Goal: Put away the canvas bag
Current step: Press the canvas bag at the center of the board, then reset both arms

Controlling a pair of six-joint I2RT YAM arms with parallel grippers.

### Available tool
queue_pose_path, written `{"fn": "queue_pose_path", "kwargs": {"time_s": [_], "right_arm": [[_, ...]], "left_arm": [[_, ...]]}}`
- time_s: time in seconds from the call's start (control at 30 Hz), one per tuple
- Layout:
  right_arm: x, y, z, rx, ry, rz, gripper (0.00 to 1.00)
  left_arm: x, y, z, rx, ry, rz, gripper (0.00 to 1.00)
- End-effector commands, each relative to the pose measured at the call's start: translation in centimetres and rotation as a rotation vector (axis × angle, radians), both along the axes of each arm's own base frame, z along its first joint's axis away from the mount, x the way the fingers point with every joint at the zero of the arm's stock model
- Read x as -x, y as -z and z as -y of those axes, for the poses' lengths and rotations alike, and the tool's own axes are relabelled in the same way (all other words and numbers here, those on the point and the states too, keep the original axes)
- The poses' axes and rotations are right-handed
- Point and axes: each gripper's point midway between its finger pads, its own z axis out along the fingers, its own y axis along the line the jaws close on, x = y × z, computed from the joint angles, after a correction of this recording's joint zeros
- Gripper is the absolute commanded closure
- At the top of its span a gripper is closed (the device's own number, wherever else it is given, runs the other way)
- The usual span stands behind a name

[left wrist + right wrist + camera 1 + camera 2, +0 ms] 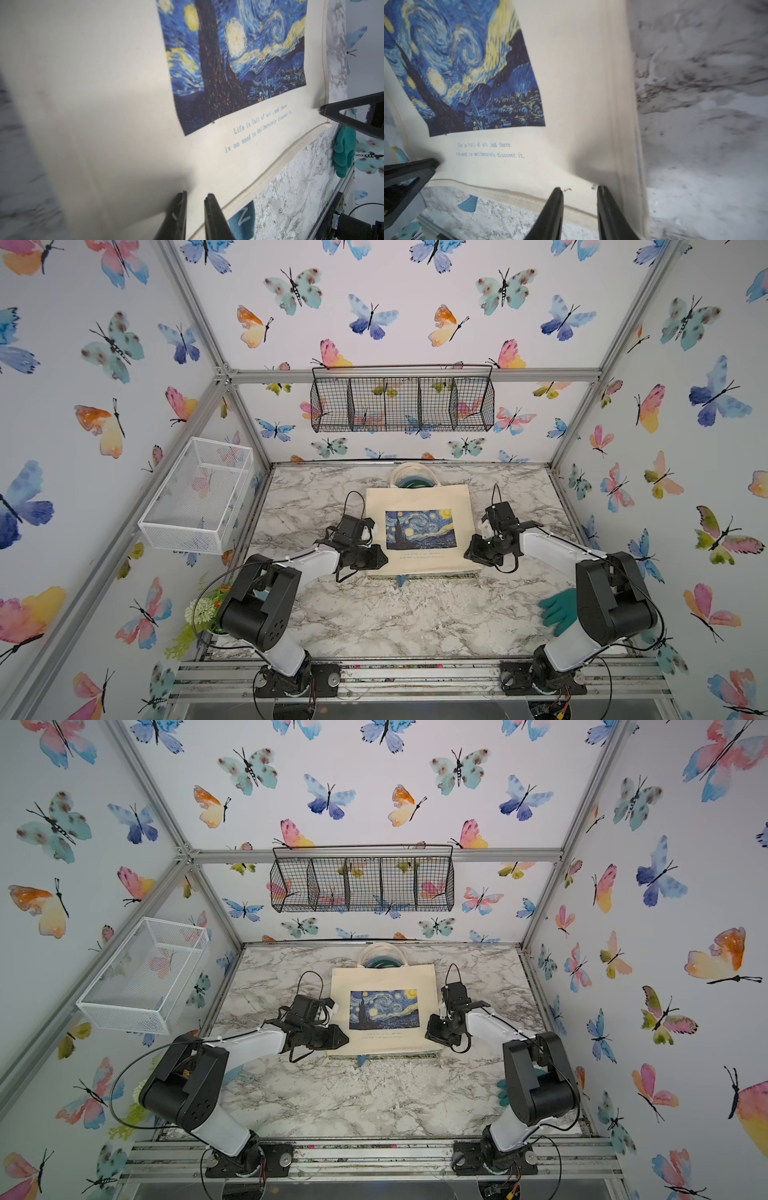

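Marble tabletop, flat cream canvas bag, starry-night print, left pincer and right pincer slightly spread

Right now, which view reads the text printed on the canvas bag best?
Left wrist: the text under the painting is large and legible. Right wrist shows it smaller and blurred. In both top views it is only a faint, unreadable line on the canvas bag.

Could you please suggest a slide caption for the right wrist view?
The right claw, jaws parted, poised over a corner of the canvas bag lying on the marble table.
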Motion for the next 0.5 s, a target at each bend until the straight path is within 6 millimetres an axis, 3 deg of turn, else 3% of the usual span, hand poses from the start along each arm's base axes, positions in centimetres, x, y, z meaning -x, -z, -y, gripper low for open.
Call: {"fn": "queue_pose_path", "kwargs": {"time_s": [0.0, 0.07, 0.13, 0.17, 0.2, 0.3, 0.4, 0.47], "right_arm": [[-2.2, -4.9, 2.5, 0.106, 0.061, 0.113, 0.67], [-4.3, -9.2, 3.1, 0.113, 0.104, 0.236, 0.65], [-6.1, -13.1, 3.7, 0.116, 0.150, 0.367, 0.60], [-7.0, -15.0, 4.1, 0.116, 0.180, 0.442, 0.54], [-7.8, -16.7, 4.6, 0.119, 0.209, 0.509, 0.49], [-9.5, -20.1, 6.8, 0.176, 0.319, 0.675, 0.31], [-10.1, -21.4, 9.9, 0.269, 0.482, 0.780, 0.02], [-10.0, -22.2, 12.0, 0.333, 0.589, 0.854, 0.02]], "left_arm": [[-1.8, -6.2, -2.3, 0.021, -0.078, 0.175, 0.74], [-3.1, -11.2, -3.6, 0.050, -0.125, 0.318, 0.69], [-4.4, -15.5, -5.3, 0.068, -0.187, 0.435, 0.49], [-5.0, -17.5, -6.3, 0.075, -0.222, 0.487, 0.20], [-5.7, -19.1, -7.5, 0.083, -0.263, 0.528, 0.01], [-7.3, -22.8, -11.6, 0.114, -0.408, 0.630, 0.02], [-8.3, -24.8, -15.8, 0.186, -0.560, 0.686, 0.02], [-8.8, -25.6, -17.7, 0.212, -0.613, 0.692, 0.02]]}}
